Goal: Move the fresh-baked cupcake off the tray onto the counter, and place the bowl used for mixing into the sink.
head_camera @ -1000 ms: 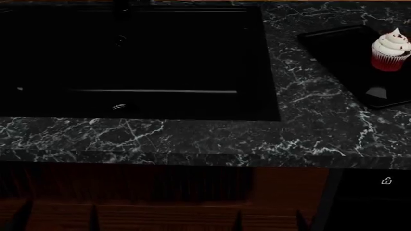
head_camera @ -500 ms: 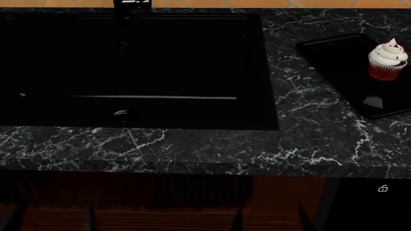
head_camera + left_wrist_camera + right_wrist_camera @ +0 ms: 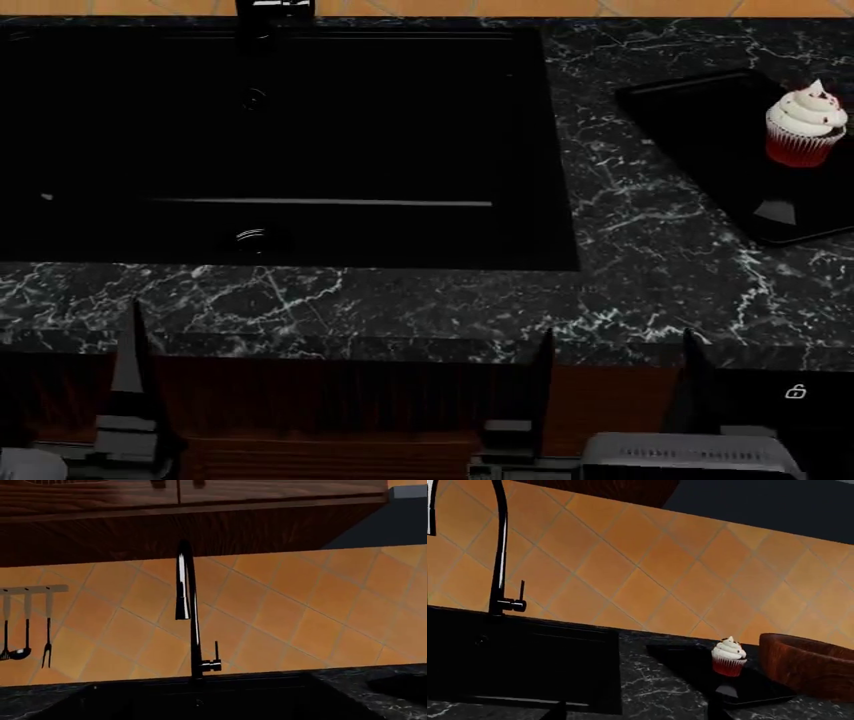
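No legible text, only a small white open-padlock icon (image 3: 797, 392) on the dark cabinet front below the counter (image 3: 641, 290)

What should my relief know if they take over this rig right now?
Left pincer: only dark fingertips show at the counter's front edge, holding nothing; open or shut is unclear.
Right pincer: same, fingertips low at the counter edge, nothing between them.
Cupcake: upright on the tray, right of the sink.
Bowl: on the counter beyond the tray, seen only in the right wrist view.
Sink: no bowl visible inside it.
Done: nothing.
Left: lift the cupcake onto the counter; carry the bowl to the sink.
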Controlling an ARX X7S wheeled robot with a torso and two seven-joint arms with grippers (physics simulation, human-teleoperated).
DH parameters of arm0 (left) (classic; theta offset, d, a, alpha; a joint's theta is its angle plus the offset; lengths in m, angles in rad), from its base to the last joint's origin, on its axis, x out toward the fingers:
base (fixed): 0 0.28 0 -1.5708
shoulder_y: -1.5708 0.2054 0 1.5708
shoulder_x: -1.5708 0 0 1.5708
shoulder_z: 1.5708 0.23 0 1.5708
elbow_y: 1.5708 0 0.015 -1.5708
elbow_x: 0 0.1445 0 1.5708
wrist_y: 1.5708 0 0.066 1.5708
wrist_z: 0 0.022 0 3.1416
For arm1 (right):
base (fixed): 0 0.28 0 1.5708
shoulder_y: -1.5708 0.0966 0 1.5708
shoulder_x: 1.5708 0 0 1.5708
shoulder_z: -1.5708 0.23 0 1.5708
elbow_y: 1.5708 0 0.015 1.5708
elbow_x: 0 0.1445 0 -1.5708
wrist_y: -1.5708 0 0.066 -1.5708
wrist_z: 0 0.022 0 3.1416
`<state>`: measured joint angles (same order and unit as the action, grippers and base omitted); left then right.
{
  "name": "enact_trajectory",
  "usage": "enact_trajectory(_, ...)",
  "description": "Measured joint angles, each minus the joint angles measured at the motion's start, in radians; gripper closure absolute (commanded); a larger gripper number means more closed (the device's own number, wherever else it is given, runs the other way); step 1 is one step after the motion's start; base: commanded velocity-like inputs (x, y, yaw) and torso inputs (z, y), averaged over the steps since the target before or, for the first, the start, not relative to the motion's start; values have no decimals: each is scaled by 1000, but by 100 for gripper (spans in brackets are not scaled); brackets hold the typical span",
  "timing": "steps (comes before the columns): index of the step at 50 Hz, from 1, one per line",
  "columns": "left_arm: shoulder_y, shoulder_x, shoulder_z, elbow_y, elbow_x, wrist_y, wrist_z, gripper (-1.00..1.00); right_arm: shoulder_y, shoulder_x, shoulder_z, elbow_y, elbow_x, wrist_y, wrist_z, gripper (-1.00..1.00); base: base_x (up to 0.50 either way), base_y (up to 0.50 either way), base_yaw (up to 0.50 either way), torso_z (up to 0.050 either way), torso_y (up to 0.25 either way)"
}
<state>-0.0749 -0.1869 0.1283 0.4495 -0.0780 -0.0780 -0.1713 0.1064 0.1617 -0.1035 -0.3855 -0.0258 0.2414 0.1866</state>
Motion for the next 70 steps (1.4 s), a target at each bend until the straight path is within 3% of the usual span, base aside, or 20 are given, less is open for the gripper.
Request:
enact_trajectory(19, -231, 6, 14, 51, -21, -223, -21, -100, 208, 18, 27, -7, 26, 203, 3, -100, 0, 0, 0, 0, 0)
enact_trajectory(35, -439, 20, 20, -59, -35, -321, -32, -100, 433, 50, 15, 56, 12, 349, -4, -100, 0, 0, 0, 0, 0)
enact_trajectory(54, -679, 42, 41, -393, -28, -304, -31, -100, 730, 46, -1, 333, 18, 364, -15, -100, 0, 0, 0, 0, 0)
enact_trajectory(70, -787, 57, 52, -590, -31, -266, -38, -100, 874, 24, 0, 523, 25, 406, 6, -100, 0, 0, 0, 0, 0)
